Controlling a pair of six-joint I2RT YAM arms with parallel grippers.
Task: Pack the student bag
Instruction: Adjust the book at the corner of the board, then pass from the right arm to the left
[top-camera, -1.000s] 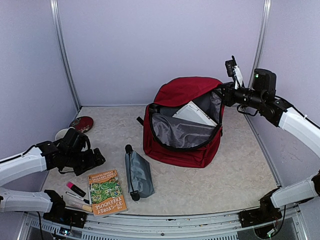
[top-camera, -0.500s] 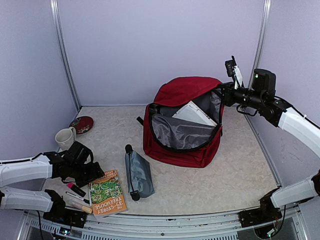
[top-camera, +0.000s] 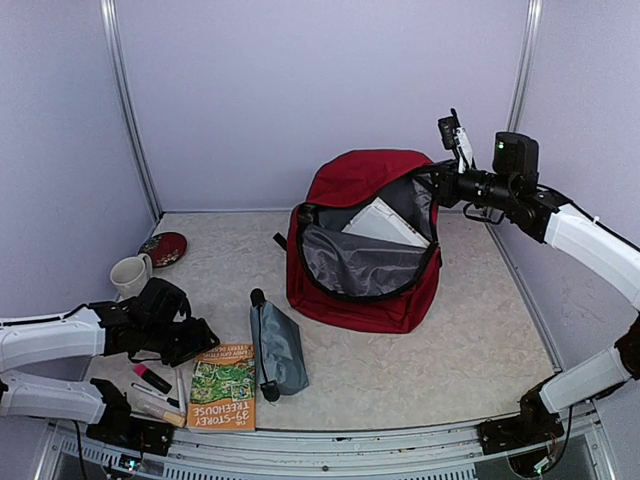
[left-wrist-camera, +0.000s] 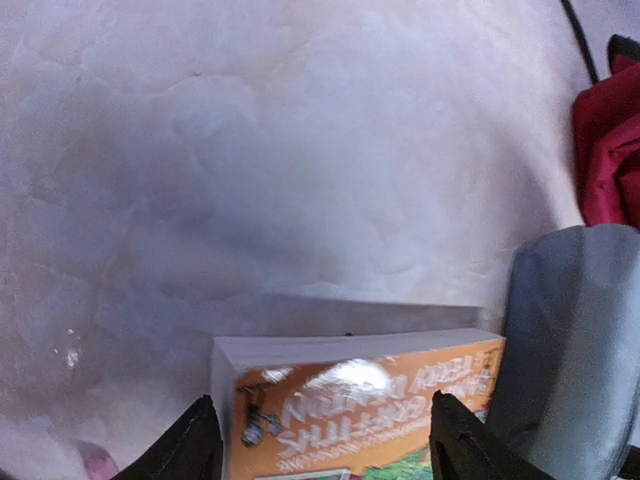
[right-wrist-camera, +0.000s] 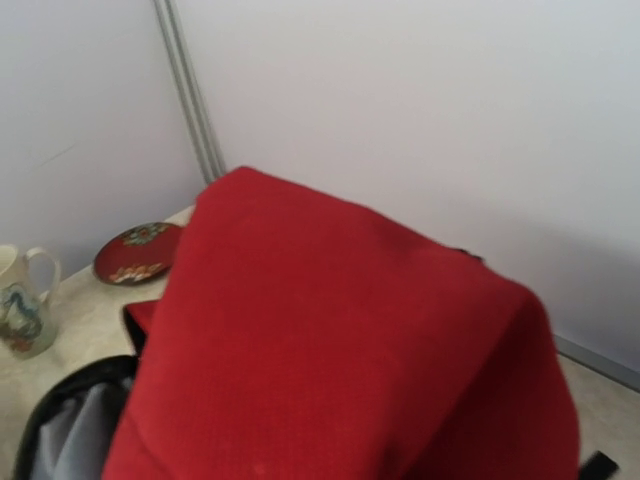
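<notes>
The dark red student bag (top-camera: 365, 290) stands open in the middle of the table, its grey lining showing and a white book (top-camera: 385, 224) inside. My right gripper (top-camera: 433, 180) is shut on the bag's upper right rim and holds it up. In the right wrist view the red flap (right-wrist-camera: 340, 350) hides the fingers. My left gripper (top-camera: 197, 343) is open and low at the far end of an orange paperback (top-camera: 222, 390). In the left wrist view its fingertips (left-wrist-camera: 197, 445) straddle the book's end (left-wrist-camera: 360, 400).
A grey zip pouch (top-camera: 277, 348) lies right of the paperback, close to the left gripper. A pink marker (top-camera: 150, 377) and pens lie left of the book. A mug (top-camera: 130, 273) and a red plate (top-camera: 164, 247) stand at the far left. Walls enclose the table.
My left gripper has moved down and right from beside the mug to the paperback's far end, and the book has turned a little. The right gripper and bag rim have shifted slightly left.
</notes>
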